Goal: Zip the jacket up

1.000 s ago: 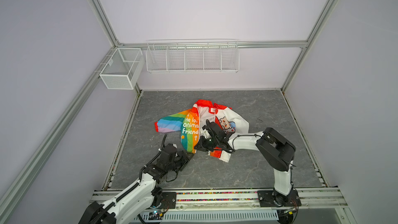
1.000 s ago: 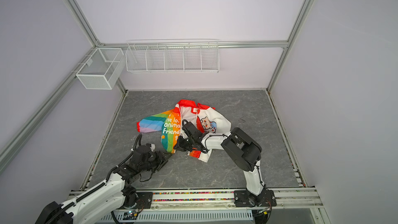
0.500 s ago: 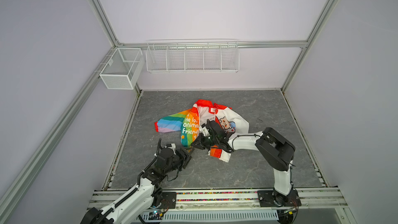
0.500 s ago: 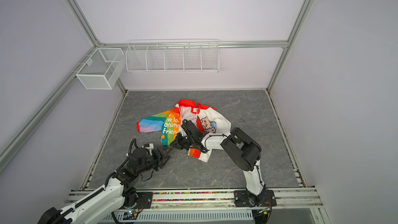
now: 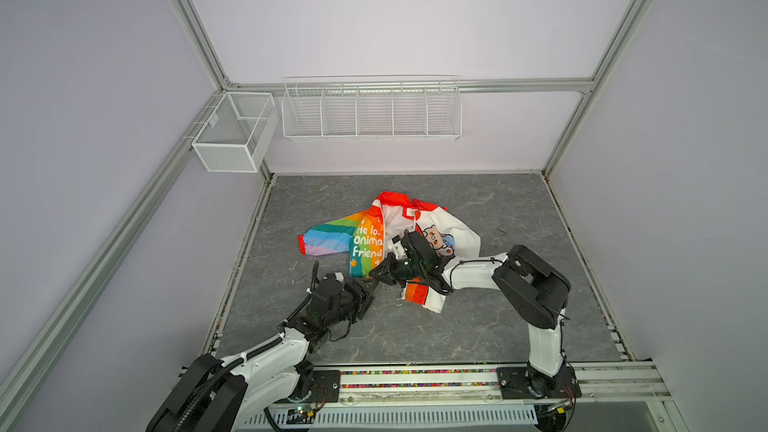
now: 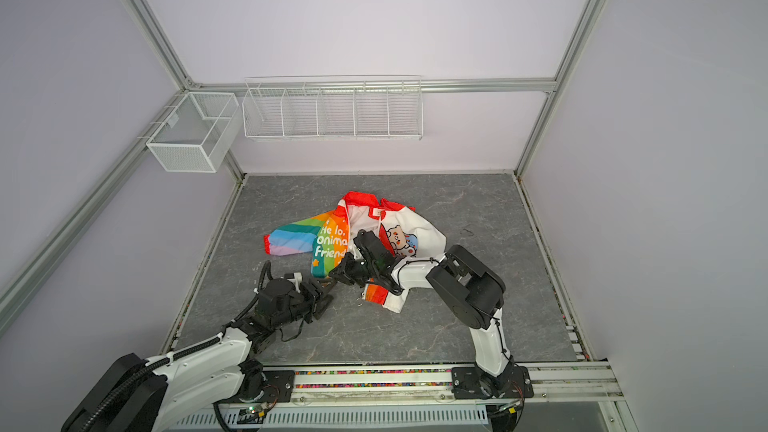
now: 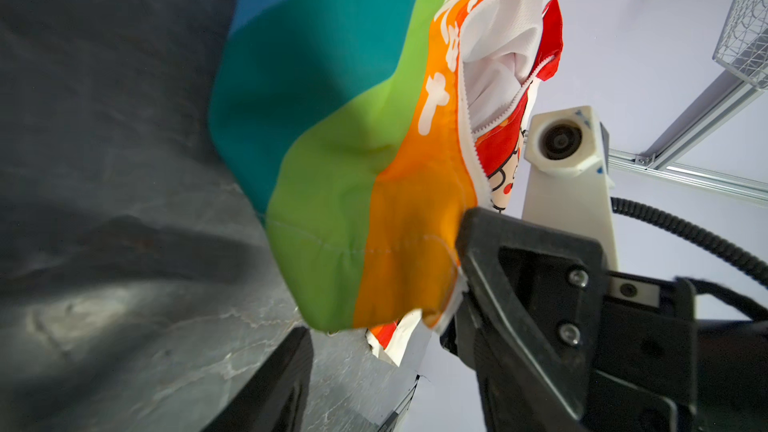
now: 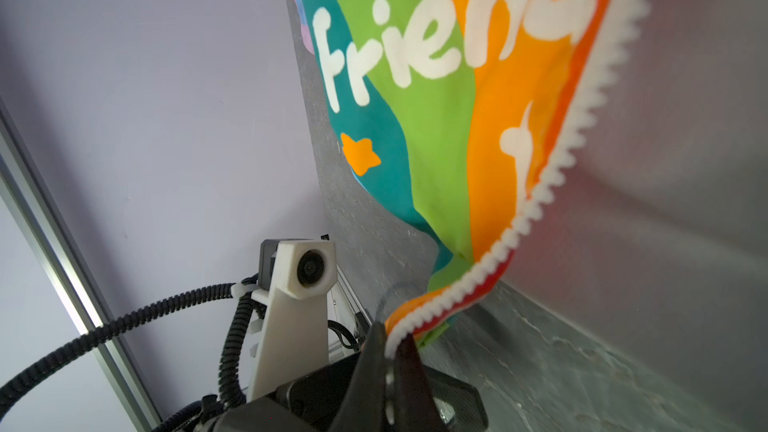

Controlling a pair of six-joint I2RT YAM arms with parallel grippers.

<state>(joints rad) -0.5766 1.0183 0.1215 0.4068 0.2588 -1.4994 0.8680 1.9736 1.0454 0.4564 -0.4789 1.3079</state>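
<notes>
Rainbow jacket lies on the grey surface, its bottom zipper corner held up by the clamped right claw, the parted, empty left claw just beside that corner.

Both top views look down steeply from high above the near side of the grey surface, facing the back wall and its wire baskets. They stand far off and share almost the whole scene, offset slightly sideways. The left wrist camera sits just behind the left hand, low over the surface, very near the jacket ahead of that hand. The right wrist camera sits just behind the right hand, close to the zipper at its tips. Each wrist view shows the opposite camera facing it.
</notes>
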